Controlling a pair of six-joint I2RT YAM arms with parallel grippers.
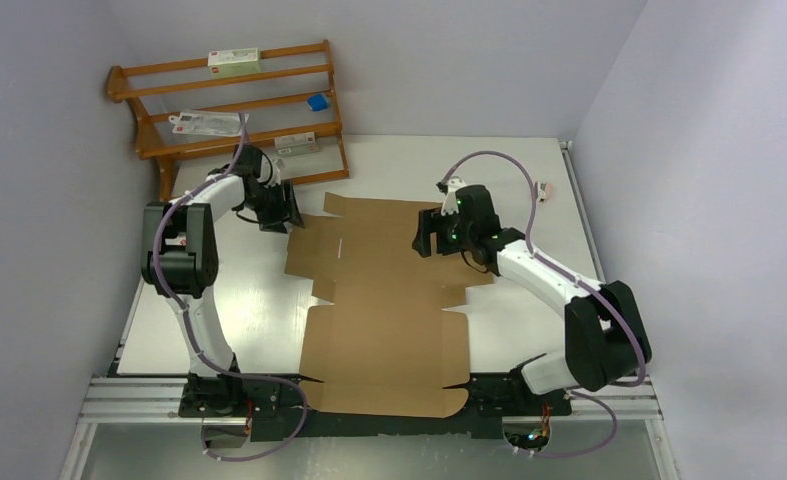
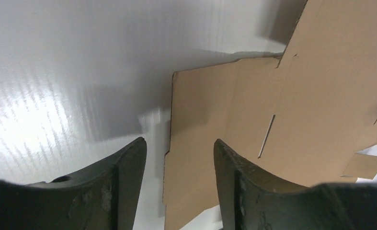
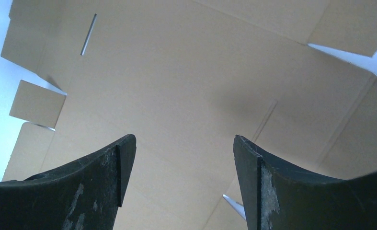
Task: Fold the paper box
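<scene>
The paper box (image 1: 384, 300) is a large flat sheet of plain brown die-cut cardboard with flaps, tabs and slots, lying unfolded in the middle of the table. My left gripper (image 1: 287, 216) is open and empty above the sheet's far left corner; in the left wrist view (image 2: 179, 141) the flap's left edge (image 2: 171, 120) lies between the fingers. My right gripper (image 1: 425, 240) is open and empty above the sheet's far right part; the right wrist view (image 3: 182, 139) shows only cardboard (image 3: 177, 86) under it.
A wooden rack (image 1: 234, 110) stands at the far left of the table, holding small white packets (image 1: 233, 62) and a blue item (image 1: 317, 101). A small object (image 1: 545, 190) lies near the far right edge. Walls close in on the left, back and right.
</scene>
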